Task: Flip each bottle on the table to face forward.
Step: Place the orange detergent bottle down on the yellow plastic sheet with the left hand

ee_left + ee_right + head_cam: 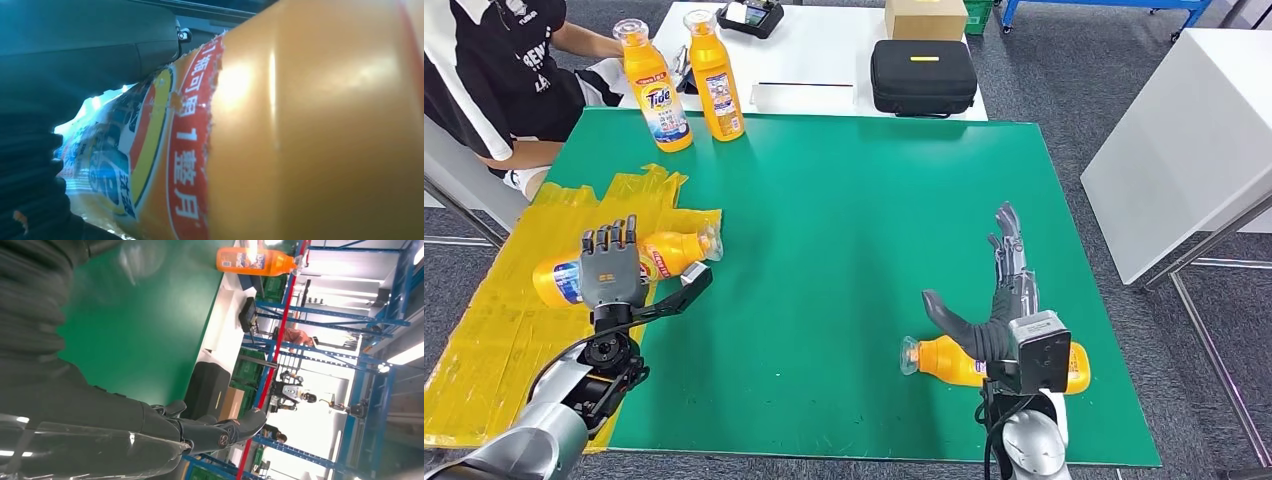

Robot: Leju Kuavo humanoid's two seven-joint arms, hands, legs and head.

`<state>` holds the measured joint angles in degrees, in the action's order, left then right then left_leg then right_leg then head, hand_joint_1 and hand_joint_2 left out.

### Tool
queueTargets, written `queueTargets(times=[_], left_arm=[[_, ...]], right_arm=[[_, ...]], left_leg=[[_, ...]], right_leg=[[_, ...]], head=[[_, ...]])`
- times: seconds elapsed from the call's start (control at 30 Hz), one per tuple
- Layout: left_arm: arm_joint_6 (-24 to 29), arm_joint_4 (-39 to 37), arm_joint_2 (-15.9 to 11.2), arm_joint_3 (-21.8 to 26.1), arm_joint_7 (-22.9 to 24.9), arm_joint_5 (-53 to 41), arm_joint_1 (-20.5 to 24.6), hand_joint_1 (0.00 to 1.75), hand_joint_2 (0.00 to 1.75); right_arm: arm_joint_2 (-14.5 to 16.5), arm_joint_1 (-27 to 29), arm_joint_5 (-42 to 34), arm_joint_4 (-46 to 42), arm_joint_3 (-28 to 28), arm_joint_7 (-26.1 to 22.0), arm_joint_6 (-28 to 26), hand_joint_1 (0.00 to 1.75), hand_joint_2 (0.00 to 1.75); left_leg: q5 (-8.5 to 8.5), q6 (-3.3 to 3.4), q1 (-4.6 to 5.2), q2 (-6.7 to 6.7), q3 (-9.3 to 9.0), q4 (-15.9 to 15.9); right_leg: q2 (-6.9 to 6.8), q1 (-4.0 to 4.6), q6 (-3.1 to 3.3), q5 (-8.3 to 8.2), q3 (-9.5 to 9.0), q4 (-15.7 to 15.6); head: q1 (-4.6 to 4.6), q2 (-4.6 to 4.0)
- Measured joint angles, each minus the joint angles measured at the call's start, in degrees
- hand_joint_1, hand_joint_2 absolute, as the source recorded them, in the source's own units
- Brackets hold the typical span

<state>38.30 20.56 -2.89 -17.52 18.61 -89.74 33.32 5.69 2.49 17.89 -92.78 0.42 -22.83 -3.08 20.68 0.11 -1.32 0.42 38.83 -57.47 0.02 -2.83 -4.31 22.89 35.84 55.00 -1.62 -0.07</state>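
Two robot hands of mine are each over a lying bottle. My left robot hand (611,268) lies flat on top of the left bottle (664,256), fingers straight and together, wrist camera stuck out beside the neck; whether it truly grips yet I cannot tell, though the left wrist view puts the torn label edge (215,100) right against my palm. My right robot hand (1007,285) is spread and holds nothing, fingers pointing forward and thumb splayed, hovering above the right bottle (949,361), which lies near the counter's (844,220) front edge with its cap to my left.

I judge these plastic bottles stiff, smooth and fairly heavy if full, so they may slip or roll; the waist, over the label, looks the safest place to take hold. The left bottle rests on crinkly yellow plastic sheeting (484,340), which could slide under it. Two upright bottles (655,88) stand at the far edge.
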Motion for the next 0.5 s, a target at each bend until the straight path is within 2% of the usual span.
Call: queueTargets(times=[0.1,0.2,0.33,0.5], left_arm=[[0.35,-0.08,0.00,0.30,-0.47,0.15,-0.04,0.00,1.75],[0.94,-0.03,0.06,1.86,-3.88,1.68,-0.25,0.00,1.75],[1.13,0.34,0.82,6.90,-14.70,6.98,-0.81,0.00,0.00],[1.02,0.95,2.97,13.82,-24.63,12.01,-1.09,0.00,0.00]], right_arm=[[0.41,0.07,1.44,-0.07,-0.23,0.42,-0.07,0.00,1.75],[0.73,0.27,2.96,-0.29,-0.57,0.59,-0.17,0.00,1.75],[1.11,0.62,6.40,-0.66,-0.93,0.67,-0.42,0.00,1.75],[1.50,1.07,11.54,-1.19,-1.03,1.05,-0.64,0.00,1.75]], left_leg=[[0.00,0.00,0.00,0.00,0.00,0.00],[0.00,0.00,0.01,0.00,0.00,0.00],[0.00,0.00,0.01,0.00,0.00,0.00],[0.00,0.00,0.01,0.00,0.00,0.00]], right_leg=[[0.00,-0.01,0.00,0.00,0.00,0.00],[0.00,-0.01,0.00,0.00,0.01,0.00],[0.00,0.00,0.00,0.00,0.02,0.00],[0.00,-0.01,0.00,0.00,0.02,0.00]], head=[[0.00,0.00],[0.00,0.00],[0.01,0.00],[0.01,0.00]])
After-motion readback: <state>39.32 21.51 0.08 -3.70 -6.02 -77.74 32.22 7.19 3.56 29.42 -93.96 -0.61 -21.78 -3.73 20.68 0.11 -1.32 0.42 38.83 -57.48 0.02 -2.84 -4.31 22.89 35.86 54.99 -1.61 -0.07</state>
